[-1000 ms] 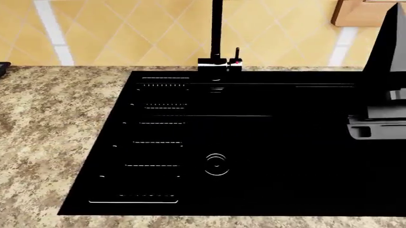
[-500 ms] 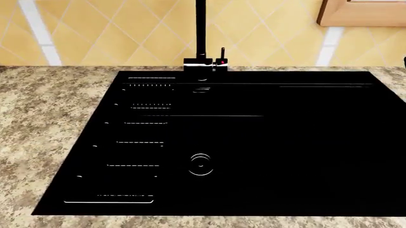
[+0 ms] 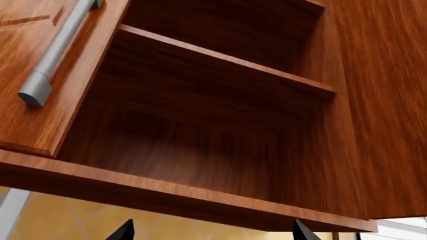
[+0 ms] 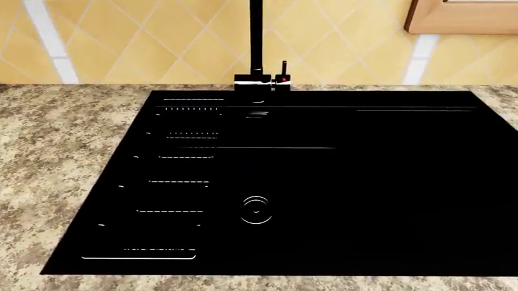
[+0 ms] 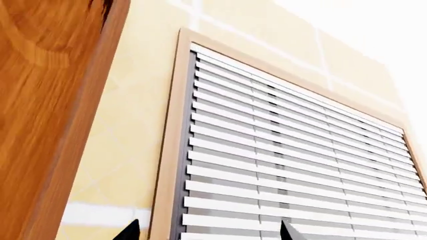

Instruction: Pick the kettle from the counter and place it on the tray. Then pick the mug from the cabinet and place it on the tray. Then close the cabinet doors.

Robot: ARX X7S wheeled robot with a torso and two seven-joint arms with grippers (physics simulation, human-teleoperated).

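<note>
The kettle, the tray and the mug are out of view in every frame. The head view holds the speckled granite counter (image 4: pixel 65 139) and neither arm. My left gripper (image 3: pixel 213 234) is open, with only its two dark fingertips (image 3: pixel 125 232) showing, just below the open cabinet (image 3: pixel 200 150). The cabinet's shelf (image 3: pixel 220 70) and the inside that shows are bare. One cabinet door (image 3: pixel 33 105) with a grey bar handle (image 3: pixel 60 50) stands open beside it. My right gripper (image 5: pixel 208 234) is open and empty, facing a window blind (image 5: pixel 280 165) next to a brown wooden cabinet panel (image 5: pixel 40 100).
A glossy black sink panel (image 4: pixel 324 182) fills most of the counter, with a black faucet (image 4: pixel 256 42) at its back edge. Yellow tiled wall lies behind it. A pale wooden window frame (image 4: pixel 461 18) shows at the upper right.
Between one second and half a second ago the head view shifted, the sink sliding left, and the grey right arm almost left the picture. Since then only the last dark bit at its right edge has gone from the head view.
</note>
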